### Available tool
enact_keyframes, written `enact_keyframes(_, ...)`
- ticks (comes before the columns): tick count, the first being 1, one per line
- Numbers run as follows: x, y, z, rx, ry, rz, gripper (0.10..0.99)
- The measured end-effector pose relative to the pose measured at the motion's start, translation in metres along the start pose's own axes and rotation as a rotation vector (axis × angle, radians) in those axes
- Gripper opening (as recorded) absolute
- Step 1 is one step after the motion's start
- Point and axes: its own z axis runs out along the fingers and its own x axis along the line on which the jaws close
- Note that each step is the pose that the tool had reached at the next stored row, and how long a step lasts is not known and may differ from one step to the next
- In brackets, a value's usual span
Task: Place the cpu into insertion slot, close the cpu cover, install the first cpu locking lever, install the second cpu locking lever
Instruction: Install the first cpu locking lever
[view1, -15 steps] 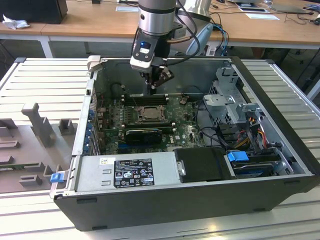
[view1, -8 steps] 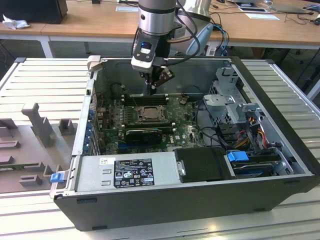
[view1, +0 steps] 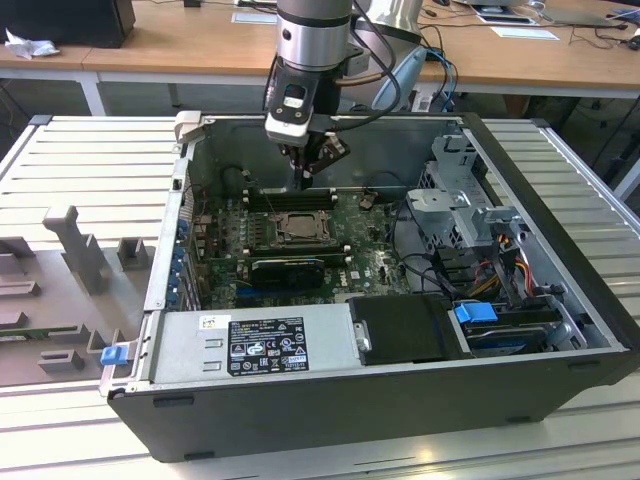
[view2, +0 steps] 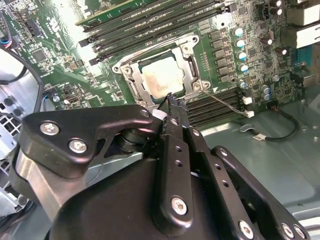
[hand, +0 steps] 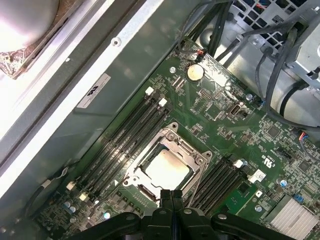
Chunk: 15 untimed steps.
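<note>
Cpu (hand: 167, 169) lies socketed beneath the vertically hanging arm (view1: 312, 40), jaws closed, seemingly empty.

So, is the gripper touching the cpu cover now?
Cannot tell. In both wrist views the gripper, jaws shut, overlaps the edge of the cpu cover, but neither shows contact or a gap plainly.

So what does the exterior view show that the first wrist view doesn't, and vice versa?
Exterior view: the whole computer case, the power supply and the arm above. First wrist view: a round coin battery on the board. Both: the cpu seated under the cpu cover, the memory slots, and the shut gripper close to them.
</note>
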Motion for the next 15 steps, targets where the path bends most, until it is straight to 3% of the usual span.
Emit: enact_keyframes(15,0.0,0.0,0.0,0.0,0.0,-0.044,0.106)
